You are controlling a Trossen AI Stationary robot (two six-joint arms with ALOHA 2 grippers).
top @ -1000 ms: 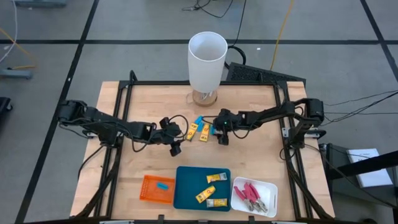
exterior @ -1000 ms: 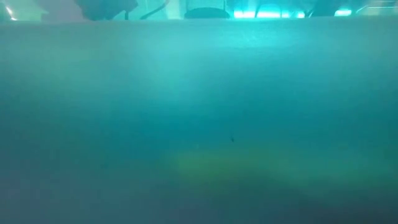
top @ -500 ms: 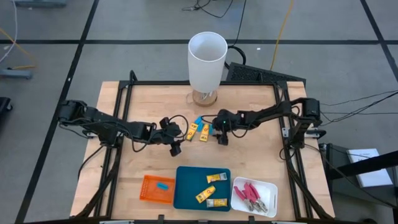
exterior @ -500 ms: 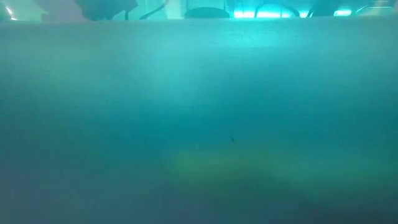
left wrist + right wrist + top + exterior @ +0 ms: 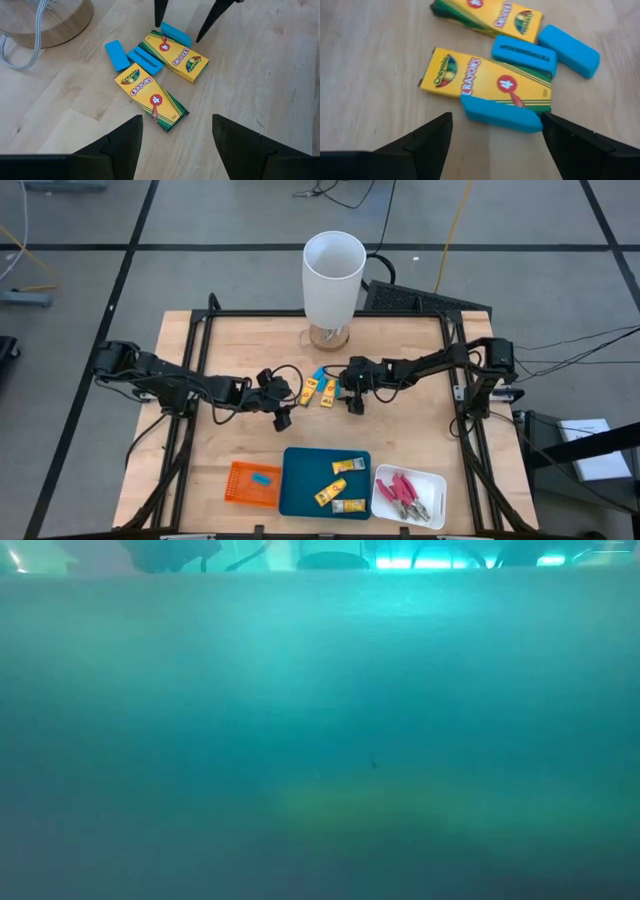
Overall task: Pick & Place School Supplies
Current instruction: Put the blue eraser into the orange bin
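Roughly in the middle of the table, a small cluster of school supplies remains unsorted: two yellow crayon boxes and three light-blue erasers lying close together, some touching. In the right wrist view, one eraser lies against the long edge of the nearer crayon box, while the other two erasers sit between and beside the boxes.

The right gripper is low over that cluster, its jaws spread apart and straddling the nearest eraser without yet touching it, as far as can be seen. The left gripper waits just beside the cluster on the other side, jaws likewise apart and holding nothing.

Toward the near edge of the table, the sorting looks partly done. The orange tray holds one light-blue eraser, the teal tray holds three yellow crayon boxes, and the white tray holds the red-handled tools. A tall white cylinder stands at the far side of the table. The low view shows nothing usable.

By this reckoning, about half the job is finished: three erasers and two crayon boxes are left to move, and the eraser between the right jaws seems the next candidate.
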